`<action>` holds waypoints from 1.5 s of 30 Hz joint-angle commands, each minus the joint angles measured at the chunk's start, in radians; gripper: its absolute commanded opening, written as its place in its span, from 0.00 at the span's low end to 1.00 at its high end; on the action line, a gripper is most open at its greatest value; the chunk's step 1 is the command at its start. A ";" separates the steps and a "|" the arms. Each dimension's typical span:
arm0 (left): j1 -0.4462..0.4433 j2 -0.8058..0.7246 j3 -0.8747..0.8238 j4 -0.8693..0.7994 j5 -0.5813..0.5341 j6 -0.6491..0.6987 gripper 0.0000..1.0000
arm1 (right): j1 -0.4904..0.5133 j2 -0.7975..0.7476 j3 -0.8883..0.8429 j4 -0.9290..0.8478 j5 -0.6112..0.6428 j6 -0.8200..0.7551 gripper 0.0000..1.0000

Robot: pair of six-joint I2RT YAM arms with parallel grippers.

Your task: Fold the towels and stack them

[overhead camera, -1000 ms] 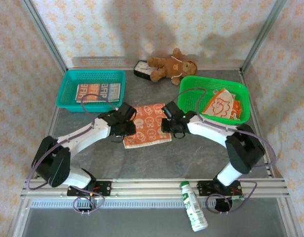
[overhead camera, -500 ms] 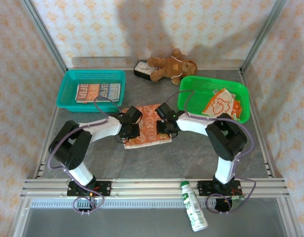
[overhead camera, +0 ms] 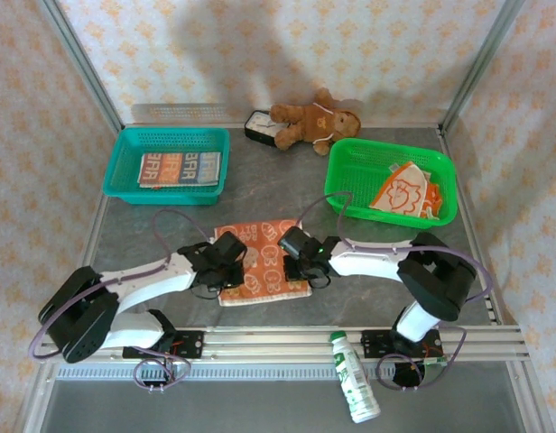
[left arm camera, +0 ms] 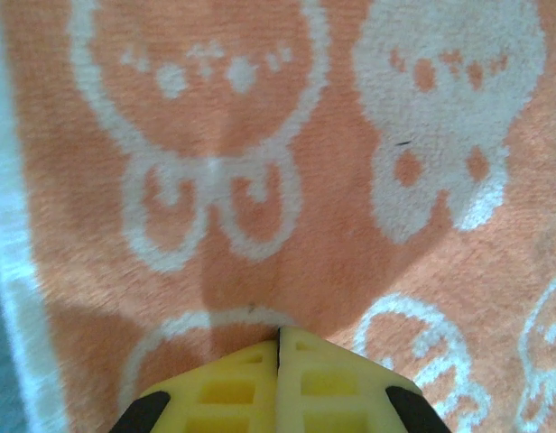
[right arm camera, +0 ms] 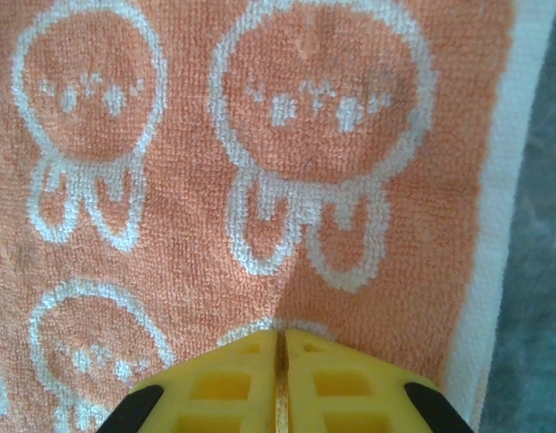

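The orange towel (overhead camera: pixel 263 271) lies spread on the table (overhead camera: pixel 366 286), left of the green basket (overhead camera: pixel 346 171) and nearer the arms than it. It is thin, limp terry, light and grippy, and it will likely sag, so a pinch near the side hems suits it. The left gripper (left arm camera: pixel 279 336) and right gripper (right arm camera: pixel 280 336) each press their jaws together on a small pucker of cloth, though how much is caught is hard to see. Bare table toward the basket leaves folding room.
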 commanded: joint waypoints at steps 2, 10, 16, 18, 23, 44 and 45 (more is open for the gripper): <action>-0.001 -0.107 0.028 -0.122 -0.031 -0.043 0.07 | 0.004 -0.059 0.026 -0.103 0.074 0.040 0.11; 0.221 -0.067 0.188 -0.146 -0.072 0.128 0.00 | -0.084 0.018 0.273 -0.220 0.182 -0.076 0.03; 0.332 0.112 0.282 -0.018 -0.074 0.200 0.00 | -0.161 0.188 0.445 -0.257 0.181 -0.167 0.00; 0.345 0.179 0.315 0.007 -0.069 0.214 0.00 | -0.187 0.236 0.484 -0.263 0.167 -0.176 0.00; 0.365 0.312 0.391 0.019 -0.087 0.242 0.00 | -0.231 0.299 0.526 -0.267 0.166 -0.194 0.00; 0.373 0.342 0.246 0.014 -0.214 0.249 0.00 | -0.245 0.351 0.471 -0.224 0.080 -0.231 0.00; 0.374 0.322 0.232 0.010 -0.214 0.247 0.00 | -0.239 0.344 0.467 -0.227 0.072 -0.229 0.00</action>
